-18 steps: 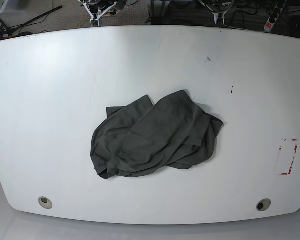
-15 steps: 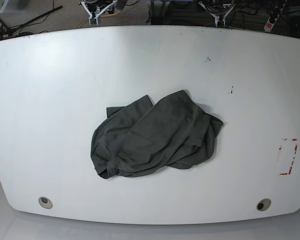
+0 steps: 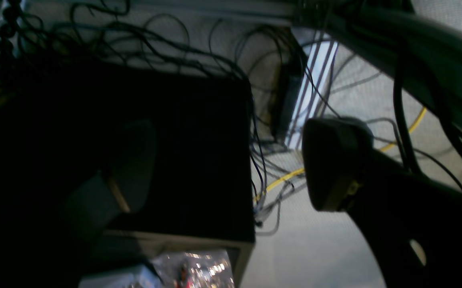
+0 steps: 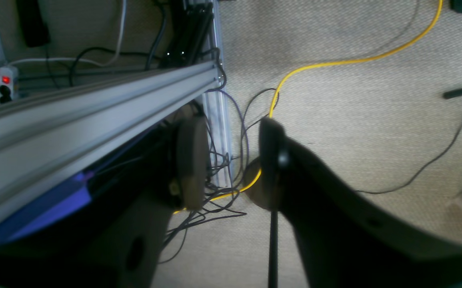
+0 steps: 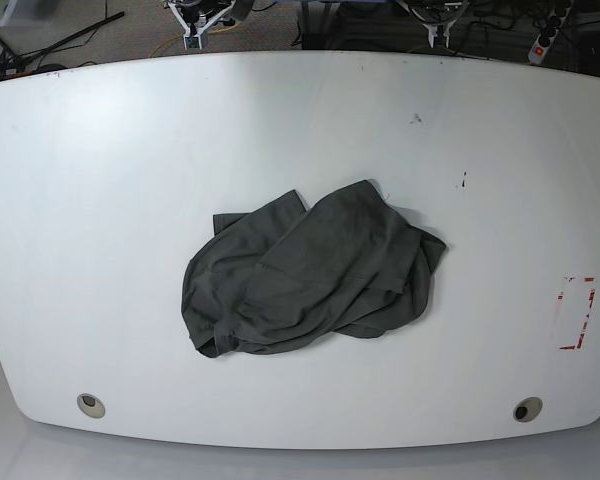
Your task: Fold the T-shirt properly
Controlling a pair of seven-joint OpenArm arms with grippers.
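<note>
Since the earlier frames, the arm parts at the table's far edge had barely moved, while the T-shirt had not shifted. It lay crumpled in a heap near the middle of the white table. The left tool was spread wide over floor cables. The right tool was partly open, holding nothing, above a yellow cable.
</note>
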